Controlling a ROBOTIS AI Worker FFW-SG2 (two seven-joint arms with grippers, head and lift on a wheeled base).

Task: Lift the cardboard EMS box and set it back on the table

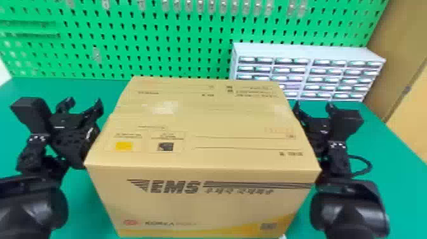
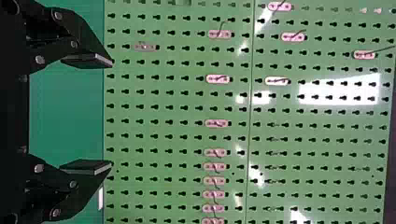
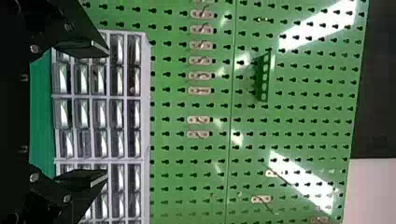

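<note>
The cardboard EMS box [image 1: 203,127] stands upright in the middle of the head view, its printed front facing the robot and its flaps closed. At its left side is my left gripper [image 1: 83,106], fingers spread. My right gripper [image 1: 313,109] is at its right side, partly behind the box's edge. In the left wrist view, the left gripper [image 2: 111,114] is open with nothing between its fingers. The right wrist view has the right gripper [image 3: 108,112] open too, nothing held. The box's underside is hidden, so whether it touches the table cannot be told.
The green table [image 1: 394,187] spreads to both sides of the box. Behind it rises a green pegboard [image 1: 178,41] with hooks. A pale cabinet of small drawers [image 1: 305,54] stands at the back right, beside a wooden panel [image 1: 400,63].
</note>
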